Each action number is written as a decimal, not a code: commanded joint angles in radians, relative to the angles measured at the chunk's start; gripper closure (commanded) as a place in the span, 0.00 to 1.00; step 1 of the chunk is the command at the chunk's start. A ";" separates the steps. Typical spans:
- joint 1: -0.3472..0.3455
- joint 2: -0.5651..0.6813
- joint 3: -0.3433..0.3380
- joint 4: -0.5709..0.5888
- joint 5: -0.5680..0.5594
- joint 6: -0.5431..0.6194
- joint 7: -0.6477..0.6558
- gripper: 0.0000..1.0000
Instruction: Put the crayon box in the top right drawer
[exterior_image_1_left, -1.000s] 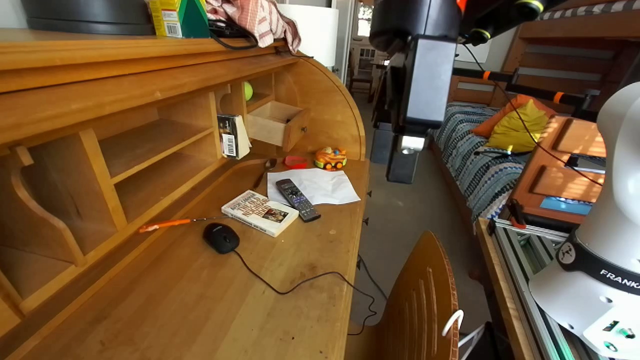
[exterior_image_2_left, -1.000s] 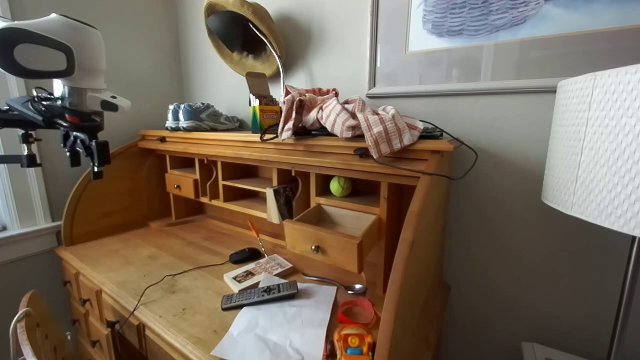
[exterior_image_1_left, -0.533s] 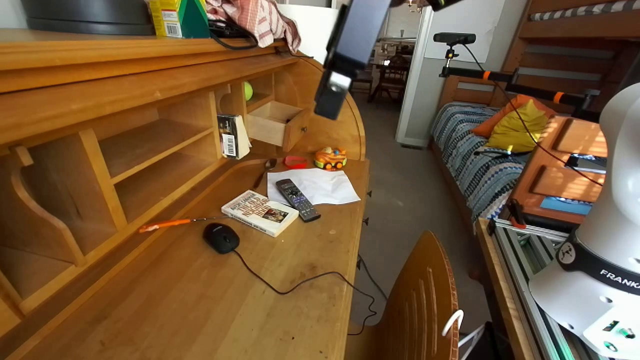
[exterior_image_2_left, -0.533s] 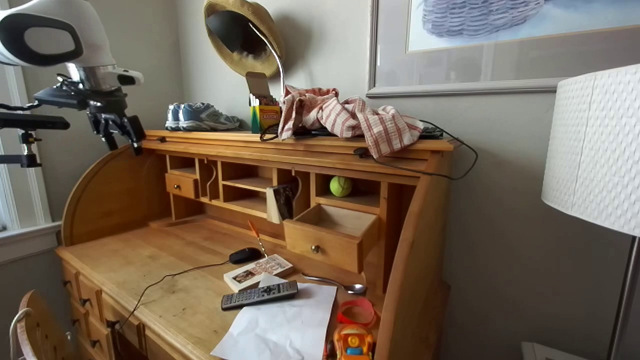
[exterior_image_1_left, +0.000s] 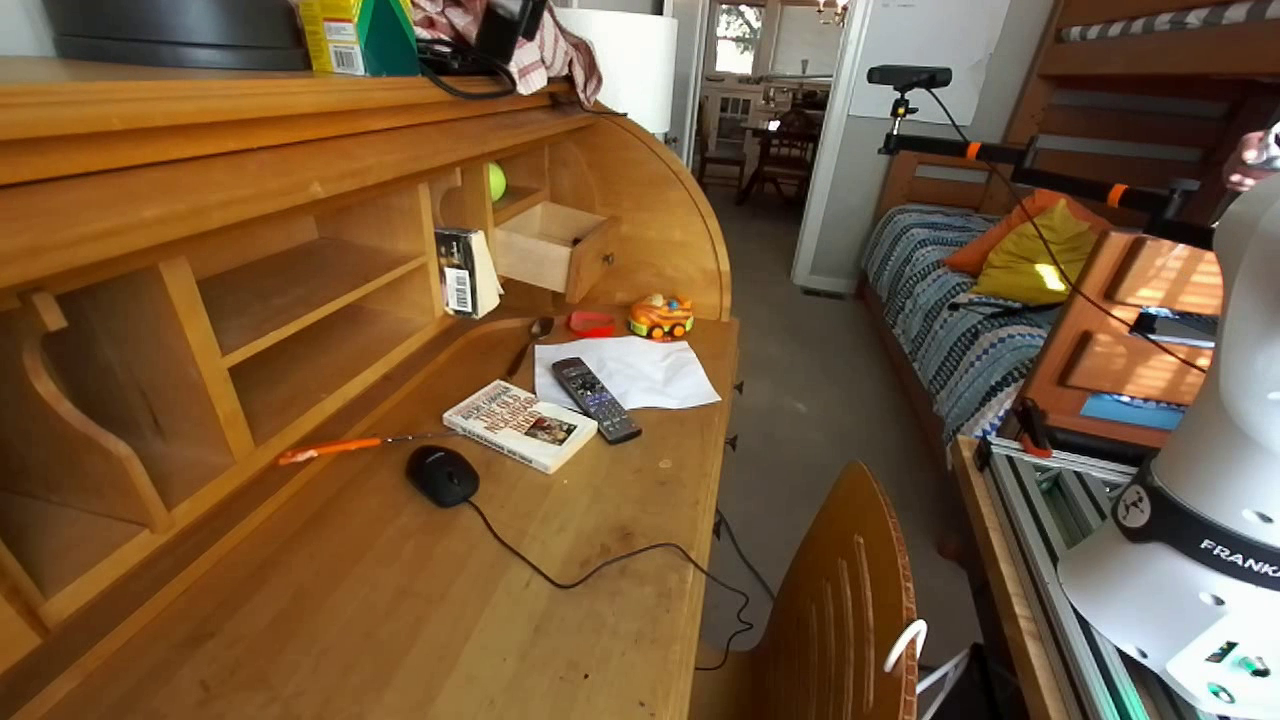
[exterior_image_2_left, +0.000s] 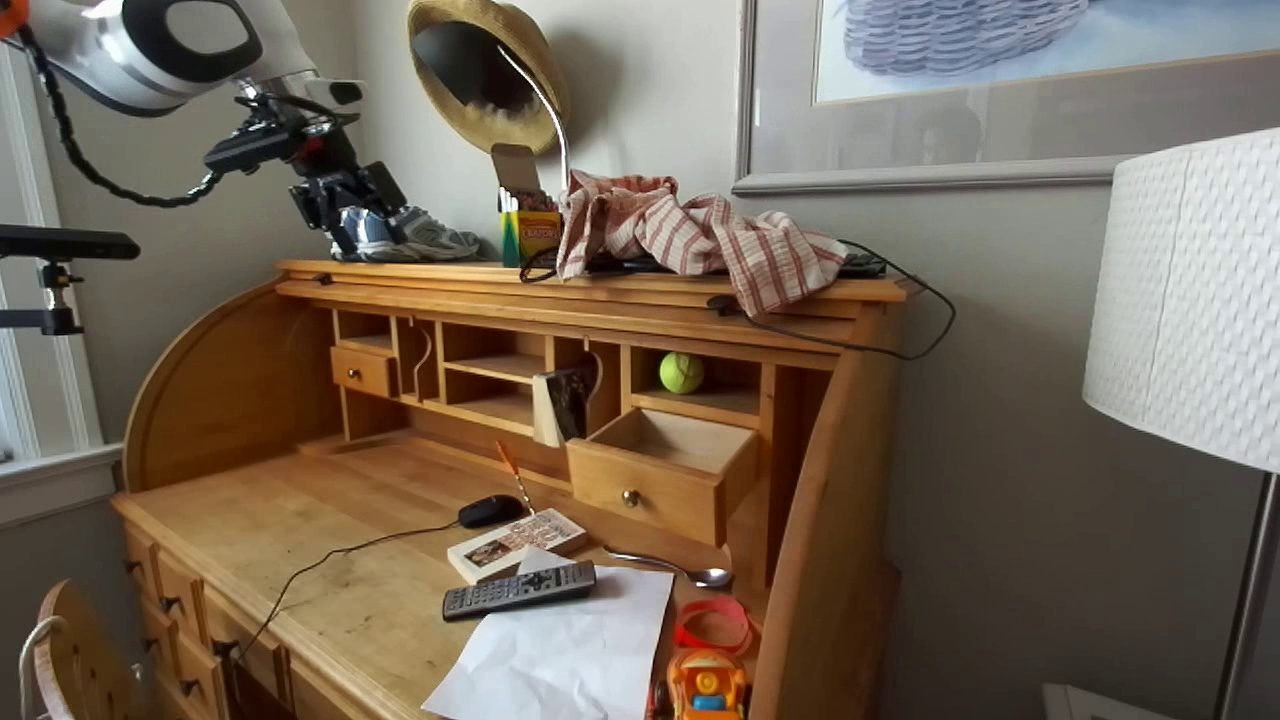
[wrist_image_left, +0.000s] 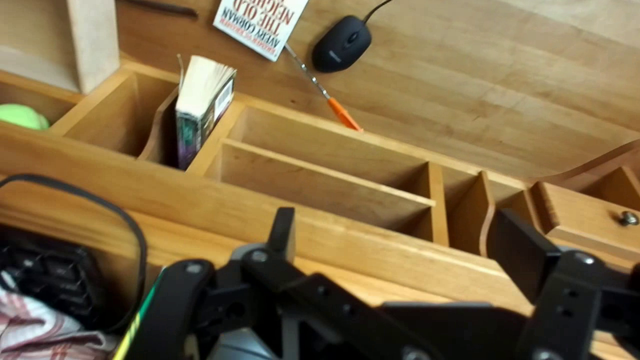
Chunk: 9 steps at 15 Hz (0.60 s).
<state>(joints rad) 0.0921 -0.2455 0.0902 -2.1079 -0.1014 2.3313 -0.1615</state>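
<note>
The crayon box (exterior_image_2_left: 535, 235), yellow and green with its lid flap up and crayons showing, stands on top of the desk in both exterior views. In the wrist view only a green-yellow sliver of the box (wrist_image_left: 132, 325) shows beside the left finger. The top right drawer (exterior_image_2_left: 645, 490) is pulled out and its visible inside is bare; its side also shows in the wrist view. My gripper (exterior_image_2_left: 368, 220) is tilted, to the left of the box and overlapping the shoes in that exterior view. Seen from the wrist, the gripper (wrist_image_left: 400, 235) is open, with nothing between its fingers.
Shoes (exterior_image_2_left: 425, 235) and a checked cloth (exterior_image_2_left: 690, 225) with a black cable flank the box. A lamp wearing a straw hat (exterior_image_2_left: 545, 60) rises behind it. A book (exterior_image_2_left: 565, 400) juts out left of the drawer, and a tennis ball (exterior_image_2_left: 681, 373) sits above it.
My gripper has swung from beside the desk towards its top, nearer the crayon box, and tilted. It stays open. The box and drawer have not moved.
</note>
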 joint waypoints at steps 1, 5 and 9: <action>-0.022 0.157 -0.006 0.208 -0.073 -0.024 -0.026 0.00; -0.021 0.253 -0.004 0.356 -0.112 -0.009 0.009 0.00; 0.001 0.187 0.015 0.325 -0.106 -0.065 0.129 0.00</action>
<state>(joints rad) 0.0748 -0.0161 0.0913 -1.7655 -0.2054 2.3202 -0.1108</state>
